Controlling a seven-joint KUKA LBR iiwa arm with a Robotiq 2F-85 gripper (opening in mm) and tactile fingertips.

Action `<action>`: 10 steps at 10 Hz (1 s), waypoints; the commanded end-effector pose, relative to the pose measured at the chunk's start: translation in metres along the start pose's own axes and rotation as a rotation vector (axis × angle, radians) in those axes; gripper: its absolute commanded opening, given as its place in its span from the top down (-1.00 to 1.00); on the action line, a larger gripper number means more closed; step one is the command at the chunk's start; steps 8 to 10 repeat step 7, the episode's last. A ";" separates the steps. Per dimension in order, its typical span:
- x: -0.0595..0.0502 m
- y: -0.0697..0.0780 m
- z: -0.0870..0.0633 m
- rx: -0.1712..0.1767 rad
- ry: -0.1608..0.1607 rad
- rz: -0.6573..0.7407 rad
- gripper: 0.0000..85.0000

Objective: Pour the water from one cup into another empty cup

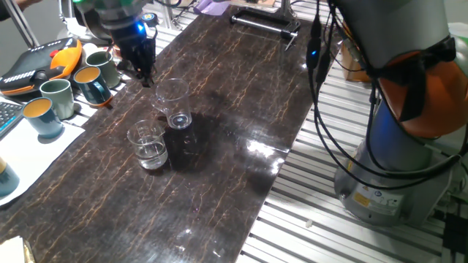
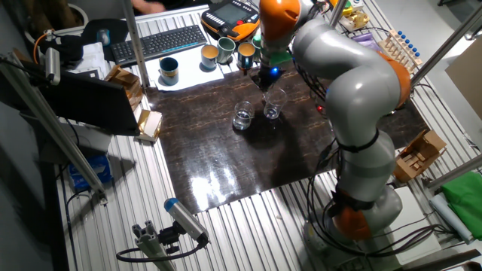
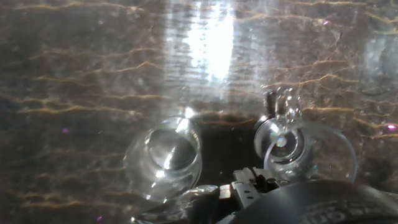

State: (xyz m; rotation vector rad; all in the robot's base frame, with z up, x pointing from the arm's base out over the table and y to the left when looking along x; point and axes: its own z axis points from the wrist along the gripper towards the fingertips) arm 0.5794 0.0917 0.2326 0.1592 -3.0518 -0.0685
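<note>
A dark marbled tabletop (image 1: 219, 183) carries the tapered tumbler (image 1: 174, 102) beside the squat glass (image 1: 148, 145).

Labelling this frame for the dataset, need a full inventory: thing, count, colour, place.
tapered tumbler: 1, clear, mid-table, upright, just below the gripper
short glass: 1, clear, beside the tumbler, nearer one fixed view's camera; glinting layer at its bottom
ceramic mugs: at least 4, teal and grey-green, some yellow inside, on white paper at the table's edge
teach pendant: 1, orange and black, beyond the mugs
keyboard: 1, black, off the table's far end in the other fixed view
table: 1, dark marbled top
robot arm: 1, grey with orange joints
gripper: 1, black, blue light above it, over the tumbler's rim; fingers' state unclear
</note>
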 end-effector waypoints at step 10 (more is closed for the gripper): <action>0.023 0.021 -0.030 -0.001 0.003 -0.007 0.98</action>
